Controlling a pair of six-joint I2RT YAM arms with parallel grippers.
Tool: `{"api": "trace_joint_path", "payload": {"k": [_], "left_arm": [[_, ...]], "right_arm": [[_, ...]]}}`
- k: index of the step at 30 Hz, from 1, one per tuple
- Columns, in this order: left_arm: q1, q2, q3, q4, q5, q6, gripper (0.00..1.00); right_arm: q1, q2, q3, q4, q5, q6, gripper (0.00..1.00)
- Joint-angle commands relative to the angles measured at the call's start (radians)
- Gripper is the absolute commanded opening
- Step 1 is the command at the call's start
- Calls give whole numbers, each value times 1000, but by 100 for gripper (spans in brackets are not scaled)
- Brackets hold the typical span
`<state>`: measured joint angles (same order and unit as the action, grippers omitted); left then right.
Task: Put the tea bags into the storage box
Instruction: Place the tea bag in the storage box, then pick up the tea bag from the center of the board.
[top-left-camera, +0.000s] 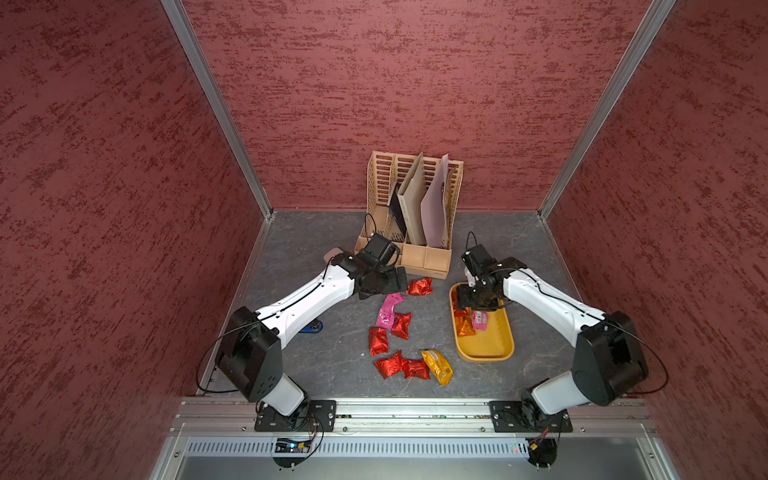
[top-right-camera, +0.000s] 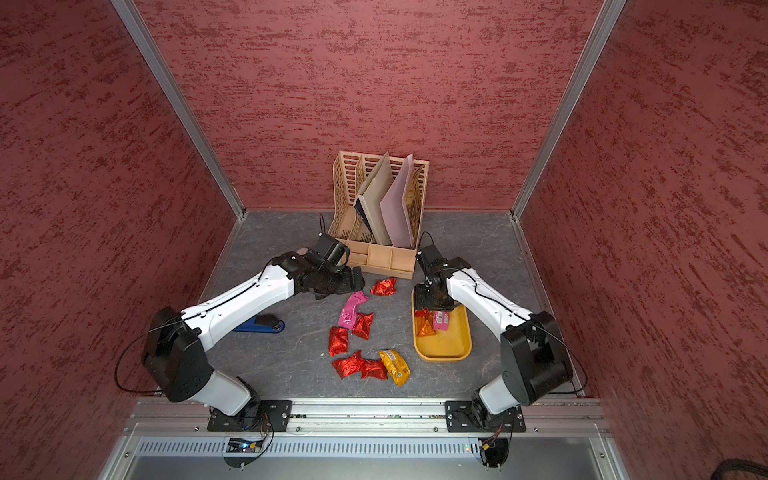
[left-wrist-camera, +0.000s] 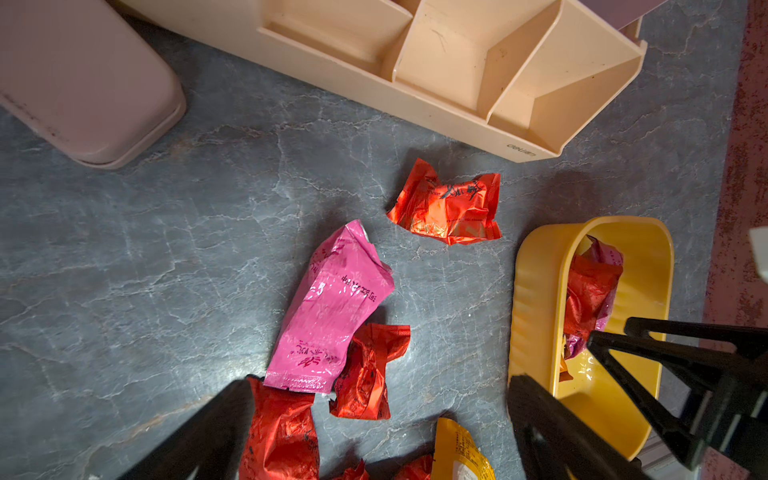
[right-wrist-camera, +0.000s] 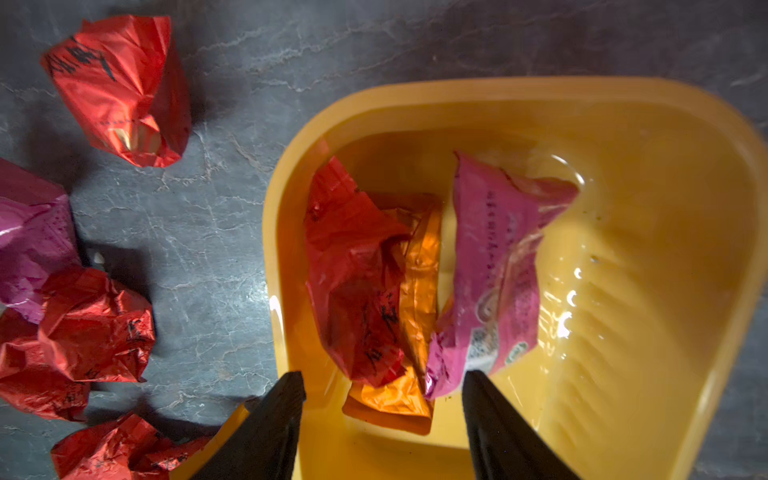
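Right wrist view: right fingers apart over box, nothing between them. Three bags, red, orange and pink, lie loose on box floor below; we judge drop complete here. In both top views seven bags lie scattered on surface between arms, beside box, none touching it. Left fingers apart, empty, high over cluster, pink bag ahead between them; we judge next pick there. Organiser behind, clear of work.
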<state>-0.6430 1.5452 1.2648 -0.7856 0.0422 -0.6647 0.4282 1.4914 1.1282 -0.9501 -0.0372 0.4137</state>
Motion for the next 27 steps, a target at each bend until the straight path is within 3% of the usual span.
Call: {"api": "trace_joint_path", "payload": {"k": [1,6,11,18,23,27], "left_arm": [[15,-34,-28,-1,-14,11,100],[84,-92,-94,20,46,0,100],[180,-194,-178,12,89,13,100],[239,-315,-247,-39,79,61,100],[261,-354,-277,-44,78,64,100],[270,-349,-275,-38,82,60,100]], "right_arm": [[9,-81,81,2,-4,74,66],[91,-74,81,238,-78,245,60],[145,76,116,394,-63,373,57],[165,319,283,301,7,362,56],[165,393,311,274,38,350,70],[166,455,349,261,42,334,74]]}}
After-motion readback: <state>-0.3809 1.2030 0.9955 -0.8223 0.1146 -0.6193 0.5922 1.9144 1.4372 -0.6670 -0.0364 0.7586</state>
